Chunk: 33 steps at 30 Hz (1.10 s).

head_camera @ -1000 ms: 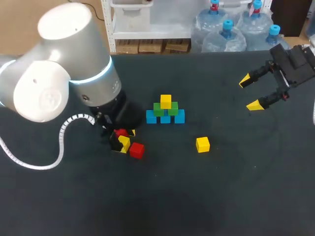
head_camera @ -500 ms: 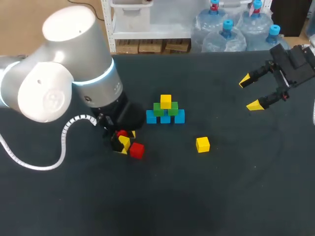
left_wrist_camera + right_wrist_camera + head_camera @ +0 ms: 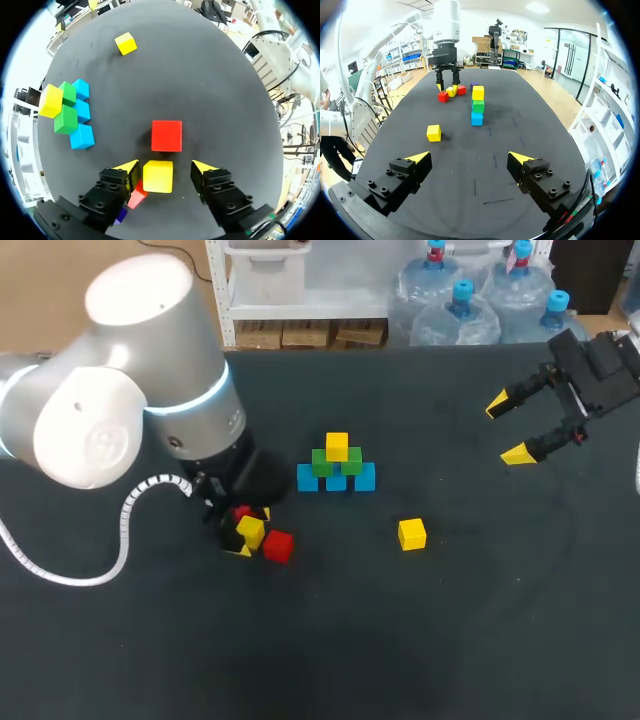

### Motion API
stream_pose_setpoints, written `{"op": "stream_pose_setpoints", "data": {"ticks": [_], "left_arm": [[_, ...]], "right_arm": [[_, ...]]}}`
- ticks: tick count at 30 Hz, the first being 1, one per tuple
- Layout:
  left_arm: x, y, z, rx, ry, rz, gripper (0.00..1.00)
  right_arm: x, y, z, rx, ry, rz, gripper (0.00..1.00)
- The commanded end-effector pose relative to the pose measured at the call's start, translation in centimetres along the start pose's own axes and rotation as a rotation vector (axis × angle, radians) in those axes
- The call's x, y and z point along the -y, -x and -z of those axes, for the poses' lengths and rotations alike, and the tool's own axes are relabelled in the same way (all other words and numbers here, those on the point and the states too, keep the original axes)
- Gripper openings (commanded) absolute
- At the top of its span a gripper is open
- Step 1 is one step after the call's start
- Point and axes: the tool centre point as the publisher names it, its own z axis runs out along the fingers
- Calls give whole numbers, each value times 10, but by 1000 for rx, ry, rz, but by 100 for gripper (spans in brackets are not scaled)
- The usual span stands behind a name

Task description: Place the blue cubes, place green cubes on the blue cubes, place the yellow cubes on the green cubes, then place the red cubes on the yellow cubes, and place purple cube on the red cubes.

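A pyramid stands mid-table: three blue cubes (image 3: pixel 336 481), two green cubes (image 3: pixel 321 462) on them, one yellow cube (image 3: pixel 337 446) on top. My left gripper (image 3: pixel 245 531) (image 3: pixel 165 169) is down at the table to its left, open. A yellow cube (image 3: pixel 158 176) sits between its fingers, against one finger and clear of the other. A red cube (image 3: pixel 166 135) (image 3: pixel 278 546) lies just ahead. Another red cube (image 3: pixel 136 197) and a sliver of purple (image 3: pixel 120 216) show under one finger. My right gripper (image 3: pixel 508 428) (image 3: pixel 469 158) hangs open and empty at the far right.
A loose yellow cube (image 3: pixel 411 534) (image 3: pixel 433 133) lies alone to the right of the pyramid. The left arm's big wrist housing (image 3: pixel 150 370) and white cable (image 3: pixel 125 530) hide the table's left side. The table's back edge (image 3: pixel 400 350) runs behind the pyramid.
The left arm's housing has shifted slightly and its fingers stand a little wider around the yellow cube. The cubes and the right arm have not moved.
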Motion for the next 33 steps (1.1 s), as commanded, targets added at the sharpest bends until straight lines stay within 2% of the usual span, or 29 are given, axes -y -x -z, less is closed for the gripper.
{"op": "stream_pose_setpoints", "data": {"ticks": [1,19,28,33], "left_arm": [[0,-3,0,-2,-1,2,67],[1,-19,0,-20,2,36,64],[0,-20,0,-21,-1,47,63],[-2,-19,1,-18,0,46,59]], "right_arm": [[1,0,-1,1,0,1,100],[1,0,-1,1,0,1,100],[1,0,-1,1,0,1,100],[1,0,-1,1,0,1,100]]}}
